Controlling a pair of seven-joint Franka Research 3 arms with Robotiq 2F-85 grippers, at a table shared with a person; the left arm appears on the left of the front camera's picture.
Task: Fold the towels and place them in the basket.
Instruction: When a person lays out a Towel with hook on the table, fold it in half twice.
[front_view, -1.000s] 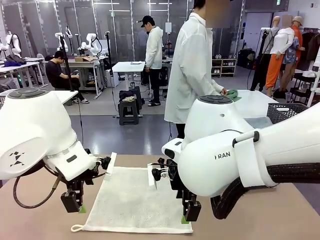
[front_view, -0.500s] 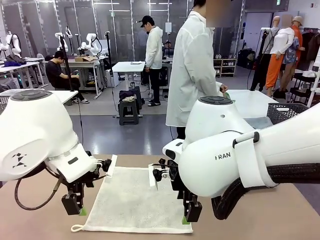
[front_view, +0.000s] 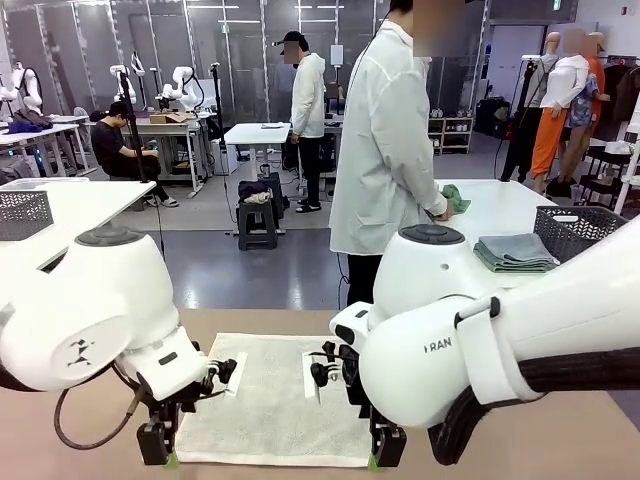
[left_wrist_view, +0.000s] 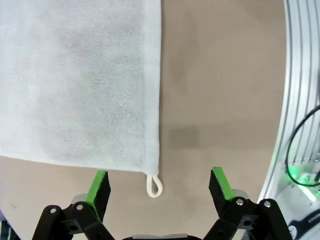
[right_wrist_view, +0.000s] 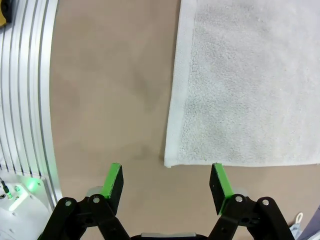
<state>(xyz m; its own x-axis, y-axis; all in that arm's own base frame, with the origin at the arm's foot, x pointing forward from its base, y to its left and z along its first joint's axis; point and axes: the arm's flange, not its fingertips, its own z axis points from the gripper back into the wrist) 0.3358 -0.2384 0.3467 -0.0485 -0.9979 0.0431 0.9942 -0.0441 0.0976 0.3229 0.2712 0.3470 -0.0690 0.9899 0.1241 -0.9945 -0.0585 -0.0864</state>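
Two robot arms poise over a cream-white towel (front_view: 270, 400) lying flat and unfolded on the tan surface (front_view: 270, 322). The left end effector (front_view: 160, 458) stands at the towel's 7 o'clock corner and the right end effector (front_view: 383, 460) at its 5 o'clock corner, each pointing down with green pads close to the surface.

In the left wrist view, the left end effector (left_wrist_view: 160, 184) is spread wide and empty, the towel's corner loop (left_wrist_view: 154, 186) lying between its fingers at 6 o'clock. In the right wrist view, the right end effector (right_wrist_view: 167, 176) is likewise spread wide and empty, straddling the towel's bare corner.

On a white table beyond, at 2 o'clock, a folded blue-grey towel (front_view: 515, 252) lies just beside a dark grey basket (front_view: 580, 212), where a person in a white coat (front_view: 385, 150) stands.
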